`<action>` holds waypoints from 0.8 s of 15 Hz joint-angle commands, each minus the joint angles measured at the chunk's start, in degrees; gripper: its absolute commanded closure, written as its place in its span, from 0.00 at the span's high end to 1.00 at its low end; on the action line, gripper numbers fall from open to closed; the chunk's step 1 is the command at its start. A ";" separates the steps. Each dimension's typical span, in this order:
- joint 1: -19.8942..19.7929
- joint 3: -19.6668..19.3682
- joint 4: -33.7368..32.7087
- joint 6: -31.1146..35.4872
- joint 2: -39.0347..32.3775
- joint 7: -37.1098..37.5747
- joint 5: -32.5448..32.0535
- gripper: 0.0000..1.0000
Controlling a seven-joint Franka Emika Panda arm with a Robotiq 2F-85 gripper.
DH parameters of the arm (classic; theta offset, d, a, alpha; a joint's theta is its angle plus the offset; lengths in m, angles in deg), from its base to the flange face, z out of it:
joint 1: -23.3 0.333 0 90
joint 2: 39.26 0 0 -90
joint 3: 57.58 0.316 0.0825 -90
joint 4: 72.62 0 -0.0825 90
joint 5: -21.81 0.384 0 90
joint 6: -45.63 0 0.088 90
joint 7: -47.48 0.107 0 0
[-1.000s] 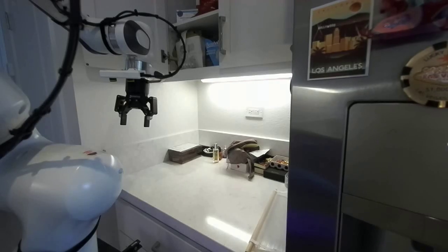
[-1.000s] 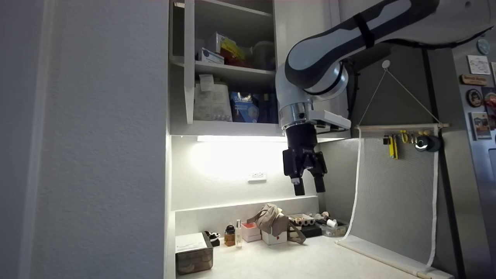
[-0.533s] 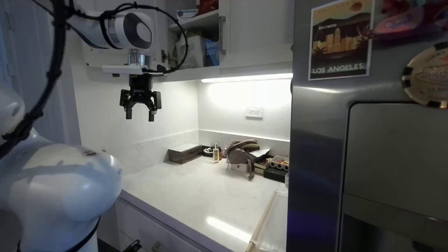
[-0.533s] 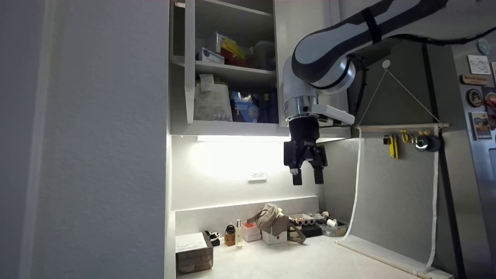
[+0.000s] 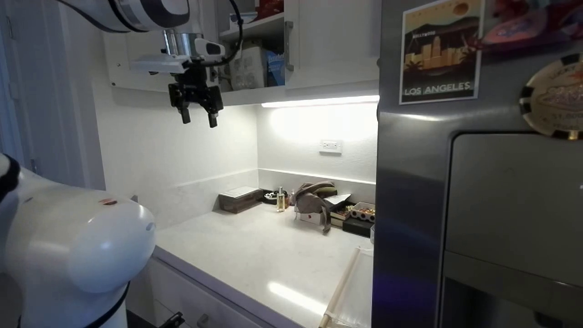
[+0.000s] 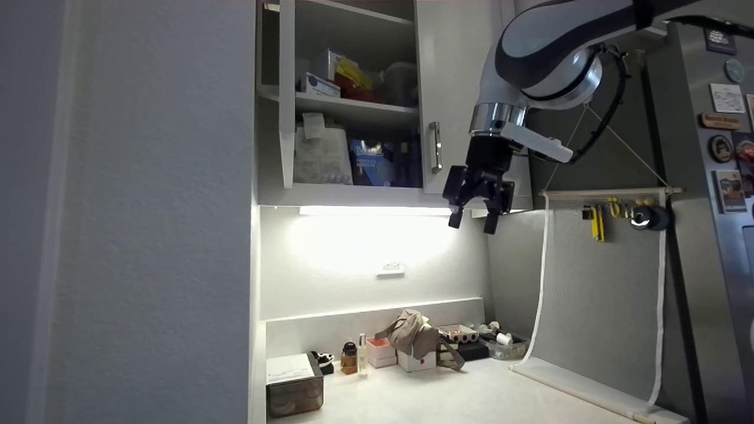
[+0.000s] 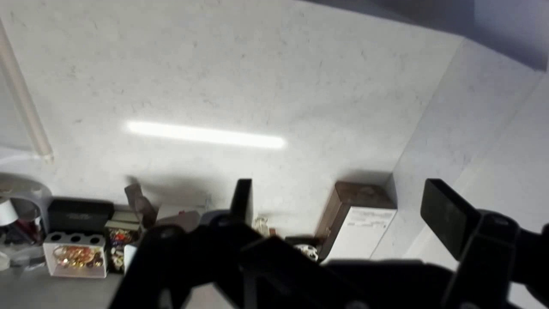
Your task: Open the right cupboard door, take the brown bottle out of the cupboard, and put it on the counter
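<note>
In an exterior view, the black claw (image 5: 199, 122) hangs spread wide, high above the smooth, glossy counter (image 5: 250, 246); crumpled brown cloth (image 5: 309, 201) slumps over a white box (image 5: 311, 218); in an exterior view, the tall right cupboard door (image 6: 462, 76), with its shiny metal handle (image 6: 436, 147), is closed; where the brown bottle is, I can't tell; in the wrist view, a pale, wood-toned rod (image 7: 23, 92) and a square-edged brown box (image 7: 364, 195) lie on the faintly flecked counter.
</note>
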 commanded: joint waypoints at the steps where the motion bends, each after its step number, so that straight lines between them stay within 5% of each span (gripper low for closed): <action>1: -2.33 1.35 2.33 10.23 2.69 2.83 -0.25 1.00; 8: -7.96 4.66 5.28 39.72 -1.01 8.36 -3.24 1.00; 12: -15.76 8.13 4.41 54.99 -4.72 12.94 -8.11 1.00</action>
